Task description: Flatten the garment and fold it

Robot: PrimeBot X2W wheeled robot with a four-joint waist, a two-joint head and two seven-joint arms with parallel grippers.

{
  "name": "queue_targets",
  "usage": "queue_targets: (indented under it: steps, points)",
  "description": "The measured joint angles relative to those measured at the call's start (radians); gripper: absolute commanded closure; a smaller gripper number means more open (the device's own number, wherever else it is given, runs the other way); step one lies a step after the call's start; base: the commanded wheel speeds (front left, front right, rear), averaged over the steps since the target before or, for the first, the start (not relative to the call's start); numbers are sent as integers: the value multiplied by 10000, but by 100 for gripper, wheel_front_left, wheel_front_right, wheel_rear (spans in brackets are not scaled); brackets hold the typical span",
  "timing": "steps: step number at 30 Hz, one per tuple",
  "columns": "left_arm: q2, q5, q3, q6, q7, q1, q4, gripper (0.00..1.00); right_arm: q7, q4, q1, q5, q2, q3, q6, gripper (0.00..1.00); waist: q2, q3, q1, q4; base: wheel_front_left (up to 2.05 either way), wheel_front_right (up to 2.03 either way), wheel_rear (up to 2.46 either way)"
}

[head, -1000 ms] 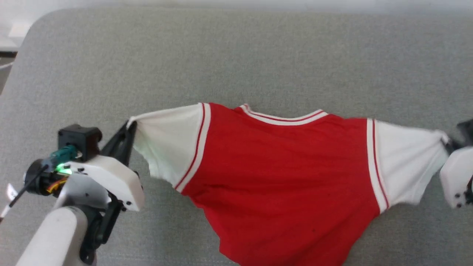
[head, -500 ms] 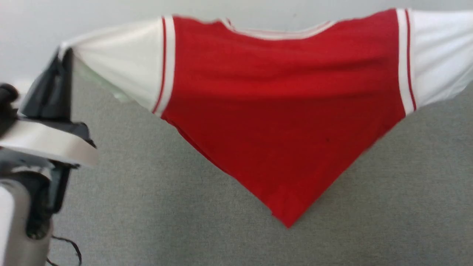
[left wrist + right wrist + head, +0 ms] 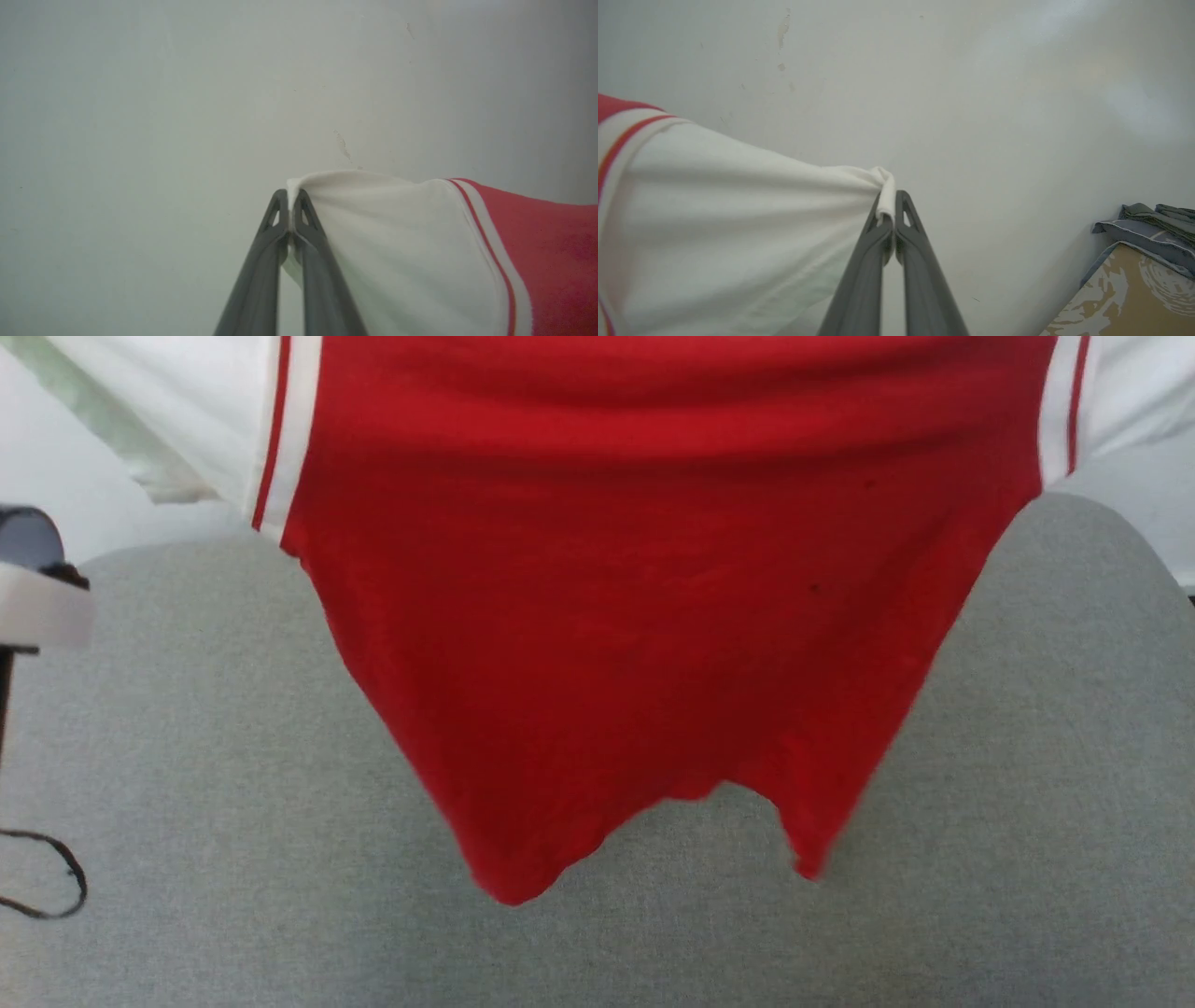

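Note:
The garment (image 3: 635,616), a red shirt with white sleeves and red-and-white trim, hangs stretched in the air above the grey table (image 3: 187,756); its ragged lower hem dangles low over the cloth top. In the left wrist view my left gripper (image 3: 290,196) is shut on the tip of one white sleeve (image 3: 397,242). My right gripper (image 3: 889,198) pinches the other white sleeve (image 3: 738,214) at its end, shut on it. Part of my left arm's pale housing (image 3: 37,607) shows at the head view's left edge. The collar and any lettering are out of view.
A pale wall (image 3: 187,93) lies behind both grippers. A stack of folded grey cloths (image 3: 1153,224) on a brown patterned surface (image 3: 1120,298) sits at the right wrist view's lower right. A thin black cable loop (image 3: 47,877) hangs at the head view's lower left.
Both grippers have lifted the shirt by its sleeves from lying on the table to hanging in the air. The head view has shifted, so sleeves and collar now run off the top.

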Motion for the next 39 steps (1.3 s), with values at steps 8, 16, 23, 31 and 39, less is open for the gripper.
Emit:
queue_targets:
  steps: [8, 16, 23, 31, 39]
  points:
    - [272, -282, -577, -723, 510, -1968, 1436, 100, -339, 1187, -2153, 79, -263, 1034, -2, 100, 0, 1009, 1, -94, 0, 0, 0]
    - [-221, -462, -1300, -1377, 512, -4846, 4178, 100, -913, 3379, -4811, 303, 351, 1521, -2, 100, 0, 2563, 4, -82, 0, 0, 0]
    - [-876, -132, -1753, -1661, -403, -7821, 6498, 100, -1921, 5726, -7451, -182, 1283, 1726, 0, 100, 0, 3955, 5, -6, 0, 0, 0]
    - [-1363, 253, -1818, -1824, -2098, -10059, 8573, 100, -3095, 8007, -9563, -1127, 2098, 1712, 0, 100, 0, 5232, 3, 139, 0, 0, 0]
    - [-1526, 374, -2109, -2276, -3595, -10723, 9858, 100, -4485, 9402, -9903, -1379, 2658, 1453, -2, 100, 0, 6073, 2, 336, 0, 0, 0]
